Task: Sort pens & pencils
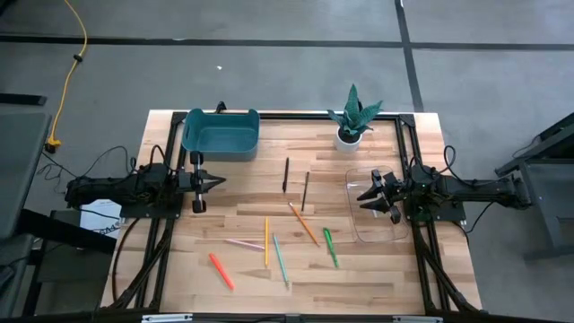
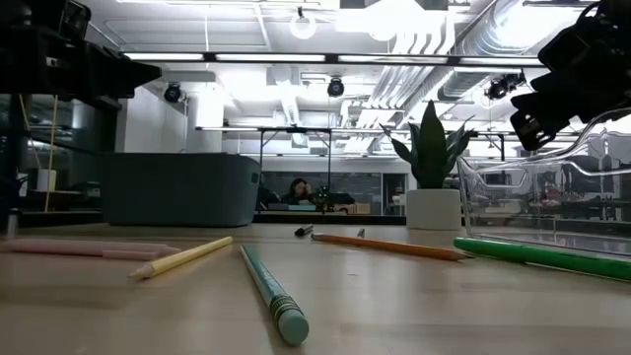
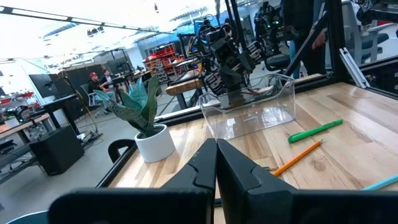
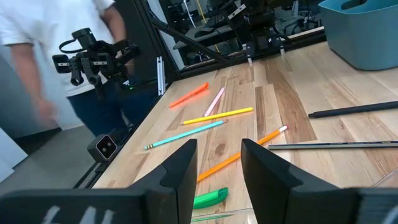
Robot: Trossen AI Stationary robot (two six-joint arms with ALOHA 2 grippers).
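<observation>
Pens and pencils lie scattered across the middle of your wooden table [image 1: 242,269], none of them sorted yet. Seen from above, the red-orange pen [image 1: 221,270] sits nearest the front on the left side, with the pale pink pen [image 1: 244,243] just behind it. Beside those, the yellow pencil [image 1: 266,241] and the teal pencil [image 1: 281,259] lie close together, almost parallel. The orange pencil [image 1: 303,223] slants through the centre, and the green pen [image 1: 330,247] rests to its right, near the front corner of the clear tray [image 1: 354,235]. Farther back, the black pen [image 1: 286,174] and the dark brown pencil [image 1: 305,190] lie side by side, apart from each other. A teal bin [image 1: 221,133] stands at the back left, and a small potted plant [image 1: 352,117] stands at the back, right of centre. Your left gripper [image 1: 216,180] waits at the left edge of the table, just in front of the bin, with its fingers pressed together and holding nothing. Your right gripper [image 1: 366,197] hovers over the clear tray at the right side, its fingers held a narrow gap apart and empty. In the right wrist view, a person in a white shirt [image 4: 37,37] stands beyond the table.
</observation>
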